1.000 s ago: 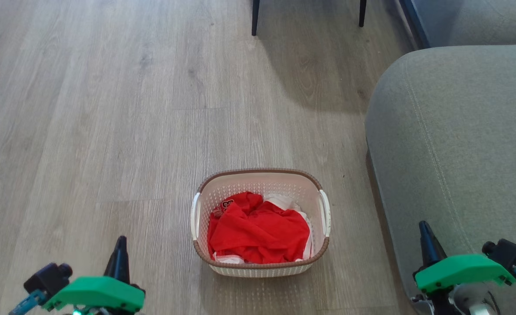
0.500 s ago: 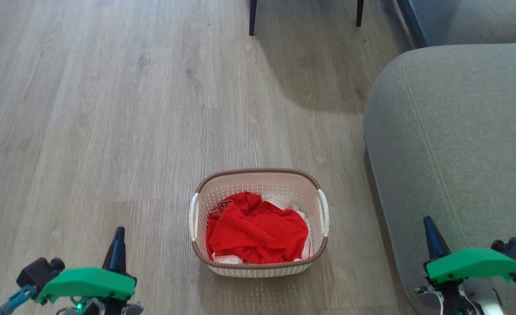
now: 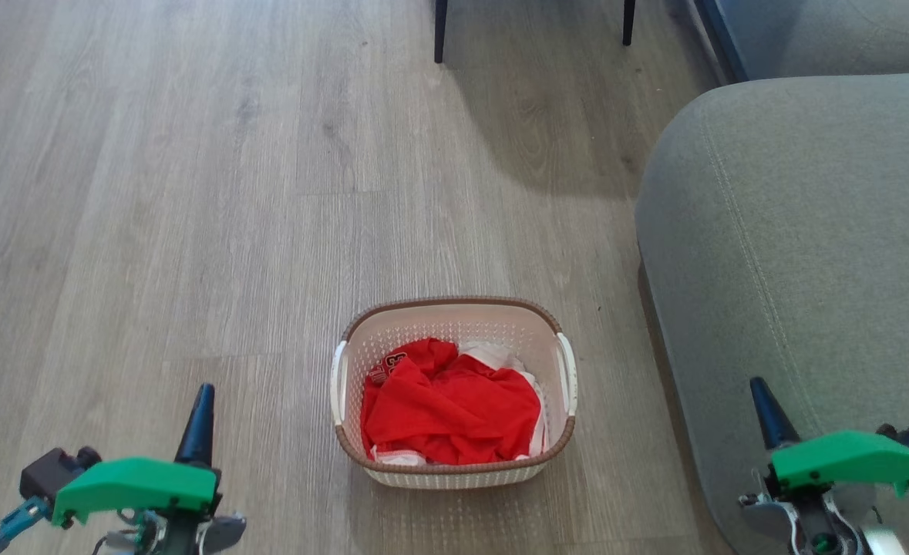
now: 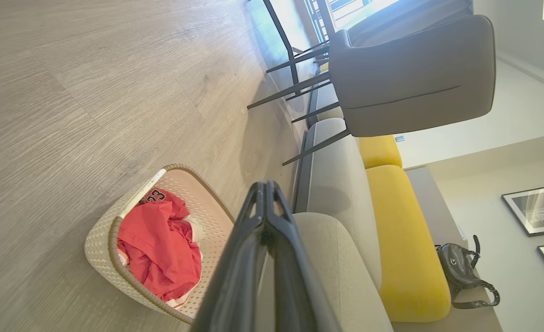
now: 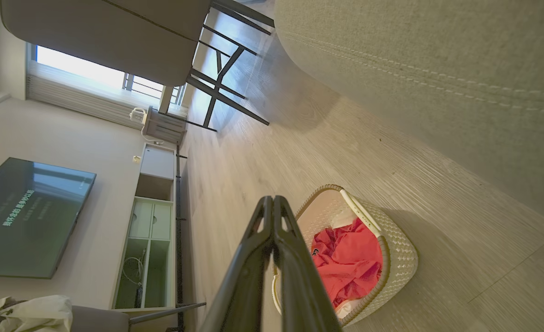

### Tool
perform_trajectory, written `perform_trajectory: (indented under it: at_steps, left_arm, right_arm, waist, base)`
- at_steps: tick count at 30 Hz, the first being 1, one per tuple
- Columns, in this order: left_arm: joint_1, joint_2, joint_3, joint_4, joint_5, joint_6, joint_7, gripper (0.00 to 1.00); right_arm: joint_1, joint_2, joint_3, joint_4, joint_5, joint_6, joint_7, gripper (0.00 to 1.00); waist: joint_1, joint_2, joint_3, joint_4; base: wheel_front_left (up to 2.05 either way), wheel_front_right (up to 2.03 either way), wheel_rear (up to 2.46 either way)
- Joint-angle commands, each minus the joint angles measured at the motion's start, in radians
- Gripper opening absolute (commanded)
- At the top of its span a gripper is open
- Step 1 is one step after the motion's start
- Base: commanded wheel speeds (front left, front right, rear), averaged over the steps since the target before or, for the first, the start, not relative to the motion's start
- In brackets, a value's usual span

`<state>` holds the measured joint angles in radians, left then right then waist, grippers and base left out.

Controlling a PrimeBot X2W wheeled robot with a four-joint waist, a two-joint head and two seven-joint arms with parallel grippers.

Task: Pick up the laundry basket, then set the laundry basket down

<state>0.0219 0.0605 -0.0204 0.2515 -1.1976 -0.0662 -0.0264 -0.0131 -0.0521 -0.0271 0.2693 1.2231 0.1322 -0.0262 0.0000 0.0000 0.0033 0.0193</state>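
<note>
The laundry basket [image 3: 454, 312] stands on the wooden floor, cream-white with a brown rim and white side handles, holding red clothes [image 3: 450, 405]. My left gripper [image 3: 201, 393] is low at the left, well apart from the basket, its fingers pressed together with nothing between them. My right gripper [image 3: 757, 388] is low at the right, over the sofa's edge, also shut and empty. In the left wrist view the basket [image 4: 98, 237] lies left of the shut fingers [image 4: 265, 186]. In the right wrist view the basket [image 5: 398, 253] lies right of the shut fingers [image 5: 272, 200].
A grey sofa [image 3: 809, 254] fills the right side, close to the basket's right handle. Dark chair legs [image 3: 439, 31] stand at the far end of the floor. A TV [image 5: 27, 216] and a low cabinet [image 5: 149, 240] line the wall.
The left gripper has drifted left and the right gripper right, both slightly up the picture. The view has shifted a little; the basket stays put on the floor.
</note>
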Motion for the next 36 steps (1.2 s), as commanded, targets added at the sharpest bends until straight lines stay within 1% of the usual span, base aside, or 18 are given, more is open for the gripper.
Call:
perform_trajectory:
  at_steps: [1,36]
  left_arm:
    - [-0.053,0.016,0.032,-0.026,-0.026,-0.012,0.006,0.00]
    - [-0.124,0.013,0.099,-0.008,-0.420,-0.062,0.109,0.00]
  right_arm:
    - [-0.053,-0.020,0.009,-0.032,0.027,-0.001,0.008,0.00]
    - [-0.090,-0.020,-0.053,-0.027,0.394,-0.001,0.110,0.00]
  waist:
    - [0.0000,0.0000,0.000,0.000]
    - [0.0000,0.0000,0.000,-0.018]
  base:
    - [0.00,0.00,0.00]
    - [0.00,0.00,0.00]
